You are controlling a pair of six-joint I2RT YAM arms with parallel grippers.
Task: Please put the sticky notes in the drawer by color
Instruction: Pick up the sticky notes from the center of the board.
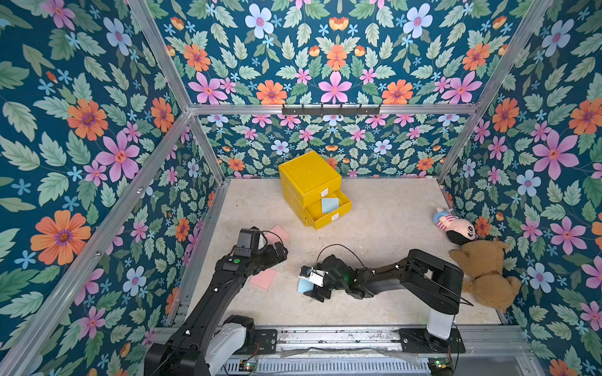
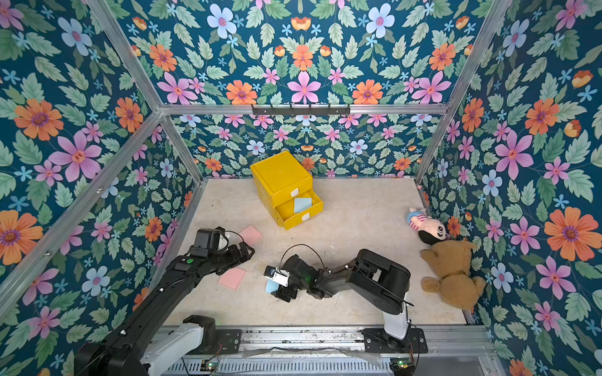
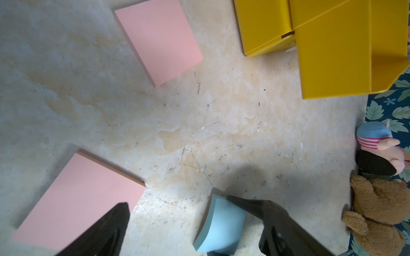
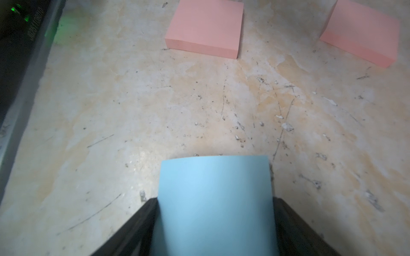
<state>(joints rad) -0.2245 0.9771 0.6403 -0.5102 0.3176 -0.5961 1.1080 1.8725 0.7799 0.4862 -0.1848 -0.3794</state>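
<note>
The yellow drawer [image 1: 308, 175] [image 2: 280, 174] stands at the back. One of its lower drawers is pulled out with a light blue sticky-note pad [image 1: 330, 204] lying in it. My right gripper [image 1: 309, 288] [image 4: 214, 199] is shut on a second light blue pad [image 4: 216, 199] [image 3: 219, 223], which bows between the fingers low over the floor. Two pink pads [image 1: 278, 232] [image 1: 263, 278] lie flat on the left. My left gripper [image 1: 281, 252] [image 3: 195, 208] hangs open between them, holding nothing.
A striped doll [image 1: 456, 226] and a brown teddy bear [image 1: 485, 273] lie against the right wall. Flowered walls enclose the floor on three sides. A metal rail [image 1: 325, 335] carrying both arm bases runs along the front.
</note>
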